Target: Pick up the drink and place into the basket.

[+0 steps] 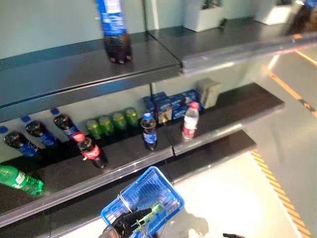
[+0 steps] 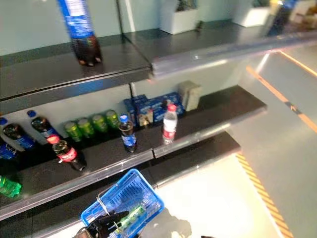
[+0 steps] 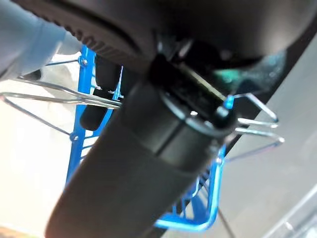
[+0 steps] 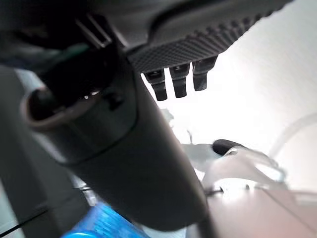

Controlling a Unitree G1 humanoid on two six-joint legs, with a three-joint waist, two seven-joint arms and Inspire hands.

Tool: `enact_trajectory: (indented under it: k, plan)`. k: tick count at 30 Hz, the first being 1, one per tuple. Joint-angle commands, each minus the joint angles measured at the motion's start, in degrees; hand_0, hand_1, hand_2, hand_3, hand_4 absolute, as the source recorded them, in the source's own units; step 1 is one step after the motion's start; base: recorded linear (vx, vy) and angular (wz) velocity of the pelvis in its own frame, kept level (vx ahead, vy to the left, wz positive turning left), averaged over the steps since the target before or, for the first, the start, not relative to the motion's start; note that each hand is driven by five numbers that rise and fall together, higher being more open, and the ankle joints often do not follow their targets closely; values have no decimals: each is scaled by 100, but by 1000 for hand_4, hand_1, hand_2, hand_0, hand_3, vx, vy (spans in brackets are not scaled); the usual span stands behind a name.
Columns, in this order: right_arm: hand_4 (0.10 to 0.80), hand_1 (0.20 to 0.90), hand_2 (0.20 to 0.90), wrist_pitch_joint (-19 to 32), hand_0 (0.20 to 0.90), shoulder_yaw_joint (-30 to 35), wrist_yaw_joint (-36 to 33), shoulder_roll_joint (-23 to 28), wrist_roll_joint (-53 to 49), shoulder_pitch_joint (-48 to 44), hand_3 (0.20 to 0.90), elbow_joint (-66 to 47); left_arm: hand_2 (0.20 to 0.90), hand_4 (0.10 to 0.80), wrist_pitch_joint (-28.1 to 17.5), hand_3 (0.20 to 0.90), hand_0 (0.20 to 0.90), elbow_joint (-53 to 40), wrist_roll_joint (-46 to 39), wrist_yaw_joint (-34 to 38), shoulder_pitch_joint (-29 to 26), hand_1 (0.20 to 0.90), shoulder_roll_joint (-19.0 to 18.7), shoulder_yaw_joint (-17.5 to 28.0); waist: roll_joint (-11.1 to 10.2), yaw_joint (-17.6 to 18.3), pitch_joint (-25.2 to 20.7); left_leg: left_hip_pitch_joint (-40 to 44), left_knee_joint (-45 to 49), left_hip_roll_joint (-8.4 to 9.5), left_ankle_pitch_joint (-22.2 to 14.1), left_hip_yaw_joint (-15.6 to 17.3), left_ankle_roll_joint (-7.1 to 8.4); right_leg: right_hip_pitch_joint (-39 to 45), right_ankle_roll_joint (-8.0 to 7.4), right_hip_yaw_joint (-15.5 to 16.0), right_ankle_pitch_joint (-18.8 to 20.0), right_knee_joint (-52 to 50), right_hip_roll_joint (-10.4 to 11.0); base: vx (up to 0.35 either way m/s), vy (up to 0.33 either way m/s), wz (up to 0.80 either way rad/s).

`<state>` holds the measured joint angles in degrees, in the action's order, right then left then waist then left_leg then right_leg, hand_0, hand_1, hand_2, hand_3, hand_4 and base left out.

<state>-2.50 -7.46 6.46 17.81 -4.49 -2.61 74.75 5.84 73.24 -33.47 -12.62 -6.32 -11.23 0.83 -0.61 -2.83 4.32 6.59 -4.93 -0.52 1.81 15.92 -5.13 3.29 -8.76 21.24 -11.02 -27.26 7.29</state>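
The left hand (image 1: pixel 124 224) curls its fingers round the wire handles of the blue basket (image 1: pixel 161 191) and holds it low in front of the shelves. A green drink bottle (image 1: pixel 151 213) lies inside the basket, right beside that hand. The right hand (image 4: pixel 179 82) hangs with straight fingers, holding nothing.

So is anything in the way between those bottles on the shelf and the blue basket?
Nothing visible does. The blue basket hangs open-topped below the shelf front edge, its wire handles in the left hand. One green bottle lies inside, leaving room. The red-capped cola bottle sits near that edge, nothing before it.
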Motion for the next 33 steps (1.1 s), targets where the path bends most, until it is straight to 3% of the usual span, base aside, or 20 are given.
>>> enact_trajectory:
  k: [1,5,8,11,14,22,26,29,30,32,33]
  plan:
    - [800,900,900,70,900,75,44,-31,-314,-155,900,155,300,100,-139,200,300,-56,185,-77,114,300,-663,-276,70,-124,-3,-329,-7,265,32,-320,460,-180,-64,-484,1245,1172,62,116,-285,81]
    - [800,900,900,99,900,132,-75,-50,-471,-16,900,250,300,100,-193,200,300,74,250,-2,-5,300,-563,-392,-19,19,127,-283,149,333,-116,-893,457,-380,-47,-1144,1542,2254,123,81,-199,113]
    - [800,900,900,260,900,170,-2,-60,-308,83,900,315,300,100,-297,200,300,189,158,34,50,300,-561,-336,-36,134,178,-160,199,408,-335,-1316,431,-608,-130,-1584,1937,2515,269,56,-214,100]
    - [800,900,900,263,900,112,-61,-106,-262,73,900,281,300,100,-408,200,300,265,67,3,163,300,-638,-191,-30,173,245,-41,283,379,-481,-1538,423,-788,-157,-1813,2059,2349,284,93,-294,94]
    - [800,900,900,232,900,53,-81,-79,-230,7,900,270,300,100,-525,200,300,309,-67,0,185,300,-644,-151,-14,145,269,-145,524,271,-448,-1791,452,-536,-62,-1989,1557,2274,90,74,-251,55]
    - [800,900,900,-54,900,-59,-161,103,-326,-336,900,129,300,100,-462,200,300,63,-300,24,154,300,-437,-251,83,-106,297,-321,749,15,-379,-2241,624,-290,262,-1366,898,1886,-16,-8,-221,67]
    - [800,900,900,-133,900,-99,-73,122,-260,-372,900,174,300,100,-440,200,300,38,-190,116,252,300,-393,-237,171,-168,366,-348,695,-144,-241,-2350,807,-242,376,-1117,702,1727,-17,-9,-187,40]
    - [800,900,900,-97,900,-175,-78,232,-260,-350,900,108,300,100,-426,200,300,-51,-256,-11,316,300,-385,-252,294,-149,409,-453,345,-301,180,-2178,1014,-179,418,-1092,713,1897,-83,-151,-36,47]
    - [800,900,900,-39,900,-154,-107,290,-321,-377,900,113,300,100,-461,200,300,-63,-236,-72,274,300,-350,-272,312,-91,458,-628,395,-467,293,-1809,1077,-144,435,-1033,742,2028,-56,-197,-30,40]
    - [800,900,900,-60,900,-141,-167,319,-423,-414,900,82,300,100,-461,200,300,-87,-186,-109,209,300,-323,-303,261,-46,448,-682,528,-536,222,-1606,1056,-154,439,-937,814,2171,23,-299,-15,41]
    - [800,900,900,-97,900,-123,-182,369,-483,-490,900,57,300,100,-481,200,300,-97,-223,-148,169,300,-297,-316,142,-2,378,-632,957,-411,-9,-1620,1020,-251,452,-882,997,2382,127,-411,56,50]
